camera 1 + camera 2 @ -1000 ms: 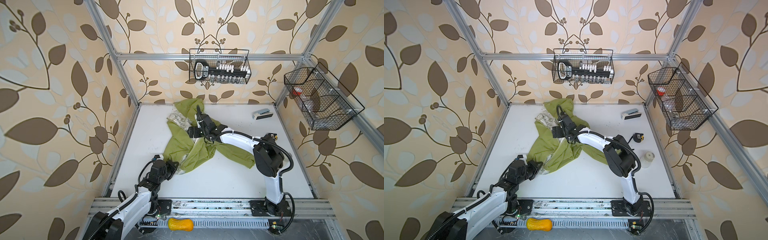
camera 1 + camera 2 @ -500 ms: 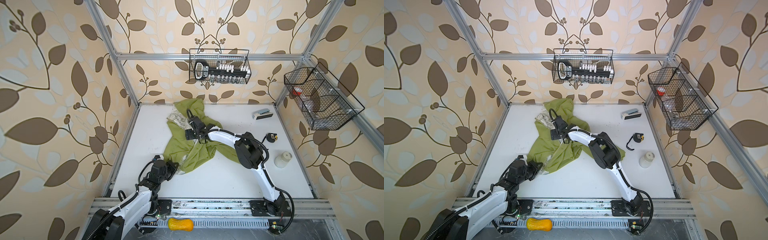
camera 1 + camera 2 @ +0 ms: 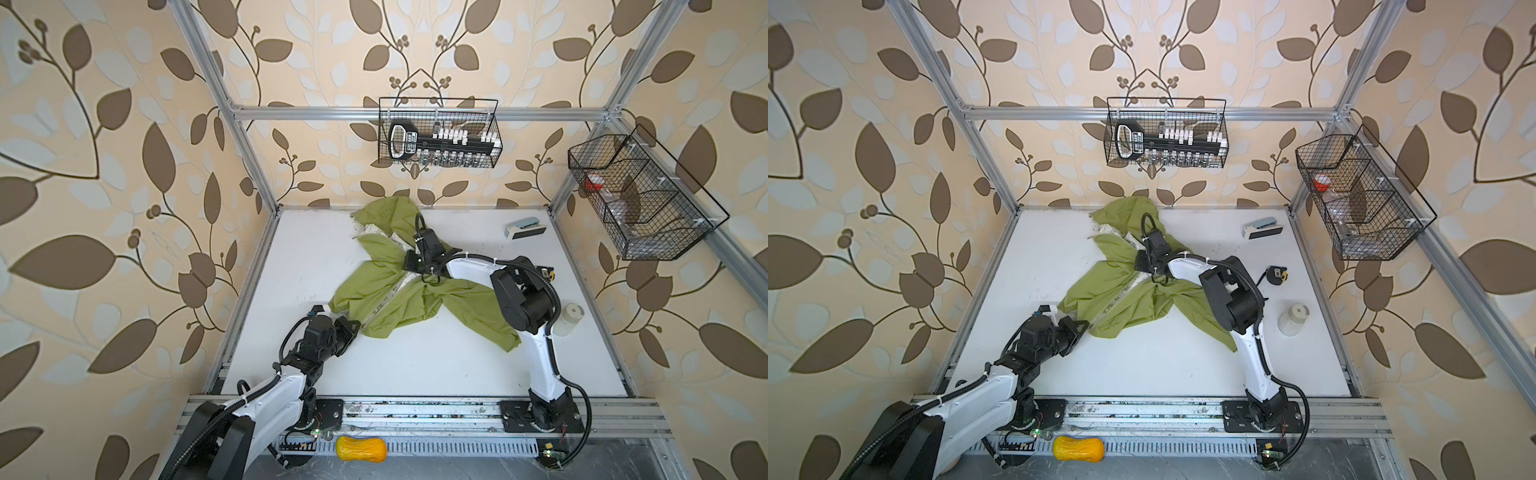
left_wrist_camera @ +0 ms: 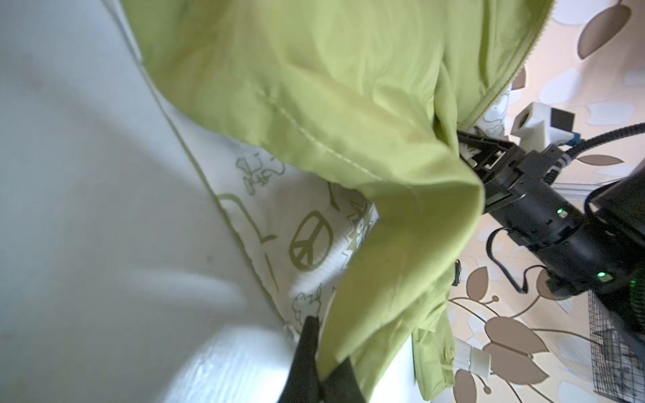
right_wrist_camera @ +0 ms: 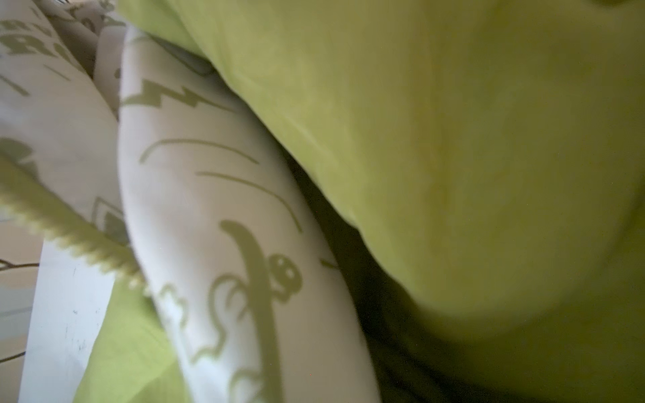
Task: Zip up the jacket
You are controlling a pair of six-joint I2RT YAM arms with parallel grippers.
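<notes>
1. The small olive-green thin-fabric hooded jacket (image 3: 365, 286) lies crumpled on the white tabletop (image 3: 415, 365), toward the back middle in both top views. Its hood touches the back wall; one sleeve trails under the right arm; the white lining printed with green motifs (image 4: 307, 240) shows where the front falls open.
2. The left gripper (image 3: 353, 328) is clamped on the hem corner nearest the front left; the left wrist view shows green cloth nipped between its black fingers (image 4: 310, 335).
3. The right gripper (image 4: 466, 146) sits with its jaws closed at the end of the green zipper teeth (image 4: 502, 76). A fold hides the tips; I cannot tell whether the slider is between them.
4. The step in hand looks like securing the slider before drawing it toward the collar.
   - The left grip should keep the hem stretched so the track runs straight between the two grippers.
   - The right should pull along the teeth, not across them, and slowly.
   - Loose lining near the track could catch; the slack fold over the right jaws wants watching.
   - If the cloth lifts with no closing of the track, the slider is probably not held.
5. Against a second ago:
   - The right jaws stood wide above the chest; now they are shut lower on the zip line.
   - The right elbow reached further in half a second ago and has drawn back a little.
   - The white cup (image 3: 571, 318), hidden behind that elbow a second ago, shows beside it now.
   - The left gripper and hem corner sit as they did.
</notes>
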